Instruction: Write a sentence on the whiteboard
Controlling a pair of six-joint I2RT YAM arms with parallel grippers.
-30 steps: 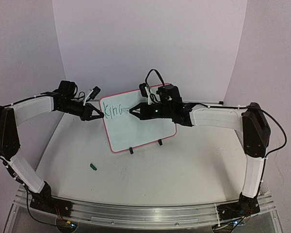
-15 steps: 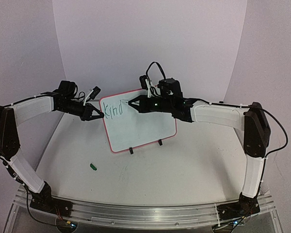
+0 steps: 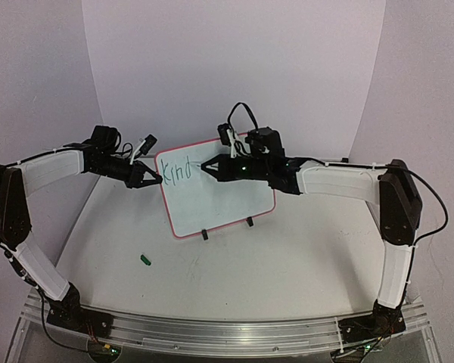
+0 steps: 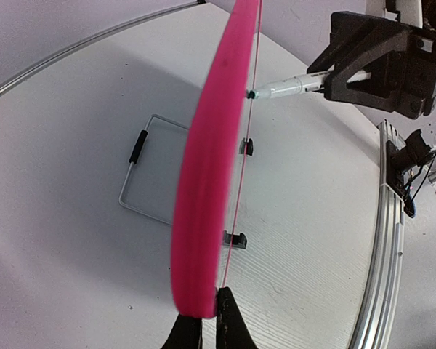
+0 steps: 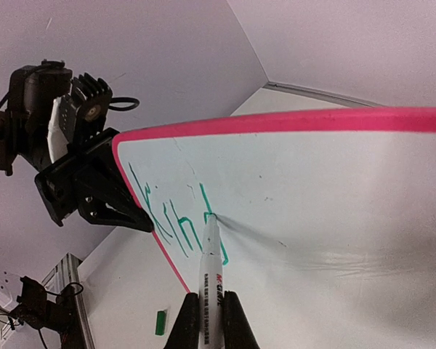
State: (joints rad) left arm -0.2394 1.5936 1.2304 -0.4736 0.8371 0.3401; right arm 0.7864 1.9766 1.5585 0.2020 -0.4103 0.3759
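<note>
The green writing (image 3: 175, 172) sits in the top left corner of the whiteboard (image 3: 219, 204). It has only one short word, which looks like "Kind". From the right wrist camera the letters (image 5: 171, 218) are thin and a bit wobbly.

The whiteboard has a red frame and stands up on two little black feet (image 3: 204, 235). It is in the middle of the table (image 3: 287, 265), toward the far side, and it leans a little. The rest of the board is white and bare.

The right claw (image 3: 208, 166) reaches in from the right, in front of the board's top part. Its two fingers are squeezed shut on a white marker (image 5: 209, 269). The marker tip touches the board right at the last letter of the word. From the left wrist camera the marker (image 4: 283, 88) pokes out of the black claw and meets the board's face.

The left claw (image 3: 157, 180) comes in from the left. It is pinched tight on the board's left edge, just beside the first letter. In its own camera the two finger tips (image 4: 207, 320) press together on the red frame (image 4: 211, 167).

A small green piece (image 3: 144, 259) lies flat on the table, nearer than the board and to the left, well apart from both claws.
</note>
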